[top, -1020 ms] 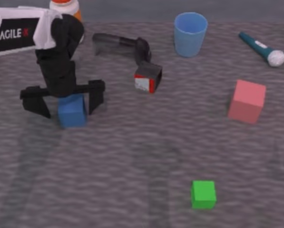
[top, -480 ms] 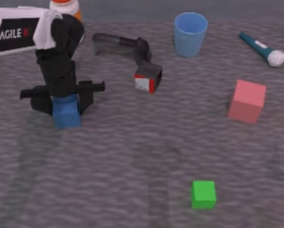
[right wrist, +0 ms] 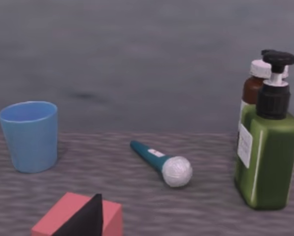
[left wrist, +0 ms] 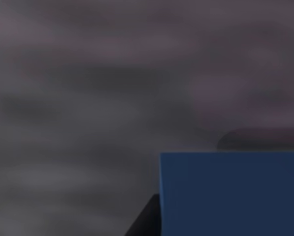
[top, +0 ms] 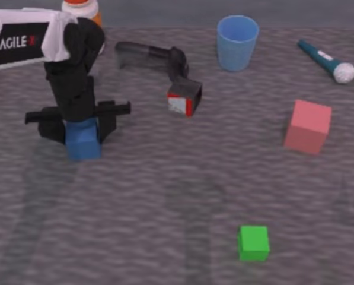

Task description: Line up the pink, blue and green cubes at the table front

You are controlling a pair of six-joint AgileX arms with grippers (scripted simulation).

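table (top: 165,178) | pink cube (top: 308,126) | green cube (top: 253,243) | cup (top: 237,43)

A rendered simulation test scene, not a real room. The table (top: 165,178) carries a flat, wavy carpet-like texture and ends in featureless grey. Plain matte cubes (top: 308,126) sit among unrelated props: a blue cup (top: 237,43), a toy microphone (top: 328,61), a green pump bottle (right wrist: 266,152). An arm (top: 22,38) labelled AgileX reaches in.
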